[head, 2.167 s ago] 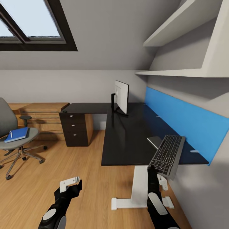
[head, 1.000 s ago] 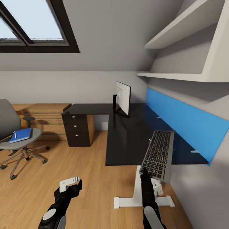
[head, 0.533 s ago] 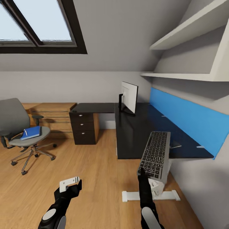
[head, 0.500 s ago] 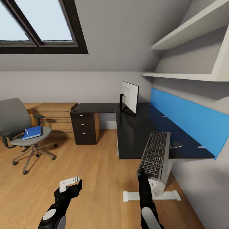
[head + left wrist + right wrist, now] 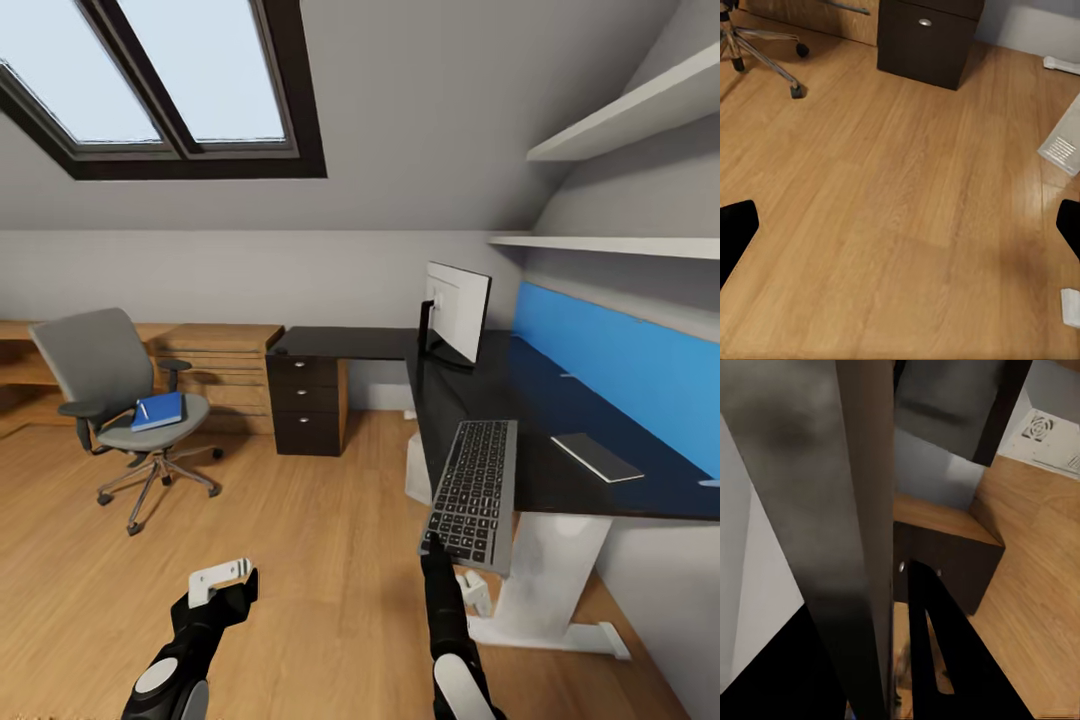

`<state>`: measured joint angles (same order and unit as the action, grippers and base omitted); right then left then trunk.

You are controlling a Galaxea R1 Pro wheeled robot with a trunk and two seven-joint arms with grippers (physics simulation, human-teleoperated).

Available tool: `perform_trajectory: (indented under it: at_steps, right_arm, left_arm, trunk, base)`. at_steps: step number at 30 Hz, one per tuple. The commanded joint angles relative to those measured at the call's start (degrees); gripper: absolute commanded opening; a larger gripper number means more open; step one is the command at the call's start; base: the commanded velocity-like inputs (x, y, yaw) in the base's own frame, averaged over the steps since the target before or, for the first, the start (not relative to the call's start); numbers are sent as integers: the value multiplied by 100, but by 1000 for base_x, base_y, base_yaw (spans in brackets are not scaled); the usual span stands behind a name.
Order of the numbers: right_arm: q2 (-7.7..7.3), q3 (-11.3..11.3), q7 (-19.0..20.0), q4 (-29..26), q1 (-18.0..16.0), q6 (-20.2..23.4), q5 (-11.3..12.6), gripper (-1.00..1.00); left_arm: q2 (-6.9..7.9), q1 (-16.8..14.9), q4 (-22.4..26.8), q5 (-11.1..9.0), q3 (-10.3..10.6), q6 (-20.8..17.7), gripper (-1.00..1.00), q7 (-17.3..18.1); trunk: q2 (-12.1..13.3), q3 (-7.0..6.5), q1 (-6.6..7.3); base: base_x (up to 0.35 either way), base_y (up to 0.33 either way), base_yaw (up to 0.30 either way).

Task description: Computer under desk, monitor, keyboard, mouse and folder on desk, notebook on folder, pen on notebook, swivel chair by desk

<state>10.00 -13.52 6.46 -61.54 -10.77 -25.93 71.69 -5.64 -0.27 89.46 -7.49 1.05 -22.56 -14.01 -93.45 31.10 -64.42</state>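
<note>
Two arms reach forward over the wood plank floor point(image 5: 300, 540) of the bedroom, under a sloped ceiling with a skylight point(image 5: 170, 80).

1. Worktop point(image 5: 540, 420): the L-shaped glossy black top runs along the blue back panel point(image 5: 620, 350) at the right of the head view. Its black drawer unit point(image 5: 310, 405) stands at the far corner, beside a light wooden dresser point(image 5: 215, 360).
2. Swivel chair point(image 5: 110, 385): stands on the floor well apart from the worktop, in front of the dresser.
3. Monitor point(image 5: 458, 312): upright at the far end of the worktop.
4. Computer point(image 5: 420, 470): a pale grey case partly visible under the worktop edge.
5. Keyboard point(image 5: 472, 490): held by the right gripper point(image 5: 440, 548) at its near end, tilted up, its far end overlapping the worktop's front edge. The right fingers are clamped on the keyboard.
6. Folder point(image 5: 160, 410): bright blue, lying on the chair seat with the white pen point(image 5: 143, 410) on top.
7. Grey slab point(image 5: 597, 456): a flat thin item lying on the worktop near the back panel.
8. Left gripper point(image 5: 222, 580): hangs low above bare floor; its fingers point(image 5: 735, 232) stand wide apart, holding nothing.
</note>
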Motion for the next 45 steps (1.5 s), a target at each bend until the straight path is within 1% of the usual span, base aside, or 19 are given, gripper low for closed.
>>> perform_trajectory:
  at_steps: [1, 3, 8, 9, 10, 20, 26, 40, 45]
  right_arm:
    - [0, -18, 58, 2, -4, -26, 44, -100]
    - [0, -57, 57, 7, -4, -27, 41, -100]
    - [0, -322, 73, 4, -4, -38, 30, -100]
    - [0, -405, 94, 3, -4, -45, 24, -100]
    - [0, -435, 102, 2, -4, -49, 23, -100]
    - [0, -476, 110, -26, -4, -1, 13, -100]
    - [-35, -480, 113, -25, -4, 0, 12, -100]
    - [-38, -459, 109, -13, -4, -60, 13, -100]
    - [-41, -464, 146, -20, -4, -179, 1, -100]
  left_arm:
    - [2, -5, -15, -57, 9, -13, 100, -49]
    - [2, -3, -42, -57, 9, -8, 100, -48]
    - [2, -1, -58, -66, 9, -18, 100, -38]
    - [2, -1, -59, -71, 9, -19, 100, -34]
    - [2, 0, -60, -74, 9, -16, 100, -33]
    - [2, -5, -61, -77, 0, 5, 100, -32]
    - [2, -5, -61, -77, 1, 14, 100, -32]
    - [2, -6, -61, -60, 9, 19, 100, -40]
    - [2, -3, -61, -60, 9, 16, 100, -40]
  trunk:
    - [-3, -1, 0]
    - [-3, -13, 0]
    - [-3, -35, 0]
    - [-3, -36, 0]
    - [-3, -36, 0]
    - [-3, -38, 0]
    - [-3, -38, 0]
    - [-3, -38, 0]
    - [-3, -38, 0]
  base:
    - [0, 21, 178]
    - [0, 10, 179]
    - [103, 145, 179]
    - [169, 262, 90]
    - [177, 279, 46]
    - [182, 293, 13]
    - [185, 298, 0]
    - [241, 255, 0]
    - [292, 202, 0]
